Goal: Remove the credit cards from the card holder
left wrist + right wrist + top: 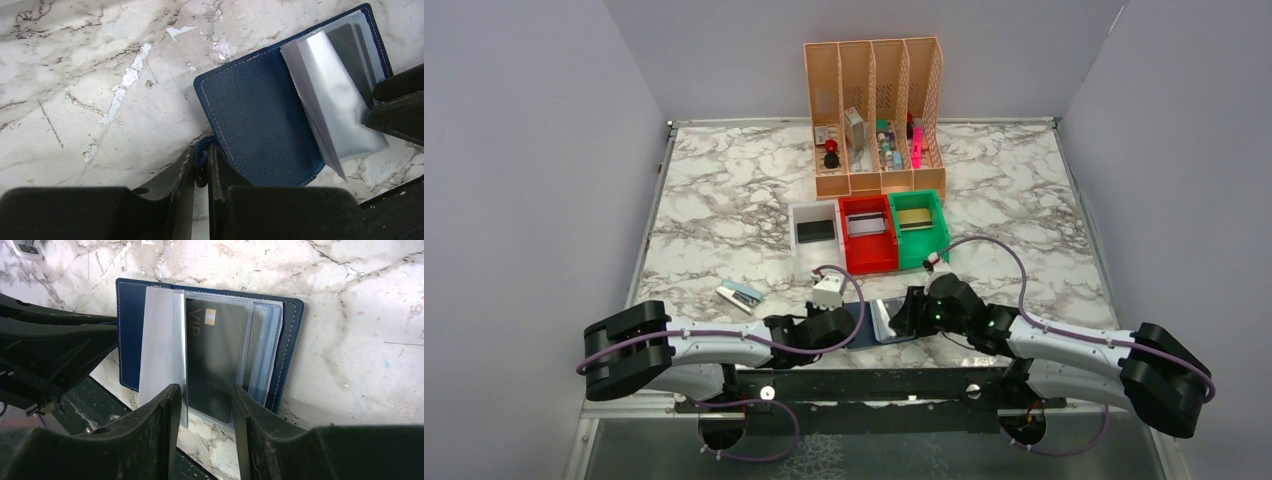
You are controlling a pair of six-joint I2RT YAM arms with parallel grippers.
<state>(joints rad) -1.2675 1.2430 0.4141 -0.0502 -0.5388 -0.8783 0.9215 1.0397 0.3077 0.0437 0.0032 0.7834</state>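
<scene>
The navy card holder (879, 322) lies open on the marble near the front edge, between my two grippers. My left gripper (201, 162) is shut on a small blue tab at the left edge of the card holder (255, 115). My right gripper (205, 407) is open, its fingers either side of the near end of a see-through pocket. That pocket holds a black credit card (215, 357) marked VIP. A greyish pocket leaf (162, 350) stands flipped up over the left panel of the card holder (130, 335). More see-through pockets are stacked on the right panel.
Behind the holder stand a white bin (802, 262) with a black card, a red bin (869, 258) with a silver card and a green bin (921, 250) with a gold card. An orange file rack (874, 115) stands further back. A small stapler (739, 295) lies at the left.
</scene>
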